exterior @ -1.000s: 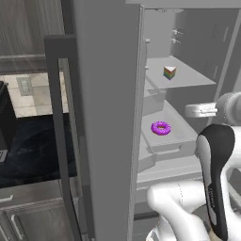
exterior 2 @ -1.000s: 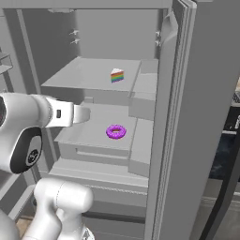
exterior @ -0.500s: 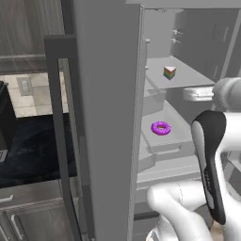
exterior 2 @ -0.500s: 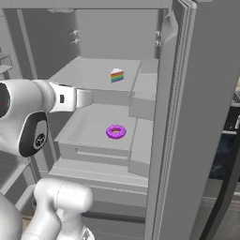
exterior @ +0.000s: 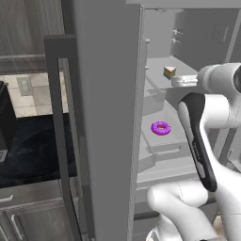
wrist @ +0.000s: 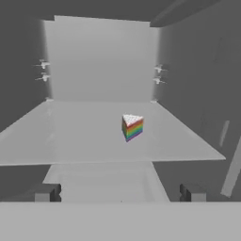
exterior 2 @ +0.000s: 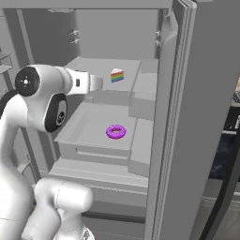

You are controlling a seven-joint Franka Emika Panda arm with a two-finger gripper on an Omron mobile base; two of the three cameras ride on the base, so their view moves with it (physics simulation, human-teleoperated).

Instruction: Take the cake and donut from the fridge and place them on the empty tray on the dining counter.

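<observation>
End effector [wrist: 117, 192] now up at upper-shelf height inside the tall grey steel French-door fridge [exterior 2: 187, 117], fingers spread fully wide, holding nothing. A second back it sat lower, about level with the middle shelf; since then the arm has lifted and pushed forward, so the hand lines up with the upper shelf [wrist: 94, 136]. Small wedge-shaped cake slice with white icing and rainbow-layered sides [wrist: 132, 127] sits upright on that shelf, ahead of the open fingers and slightly right of centre in the hand view, well apart from them, no contact. Cake also seen in the left base view [exterior: 170, 72] just past the hand. Small ring donut with bright purple-pink frosting [exterior 2: 116, 131] lies flat on the middle shelf below, untouched and not shifted. Looks like cake is the first pick: approach stage, nothing grabbed yet. Next probably needs a straight reach in with a small nudge right to get the wedge between the fingers. Both items not yet out of the fridge.
</observation>
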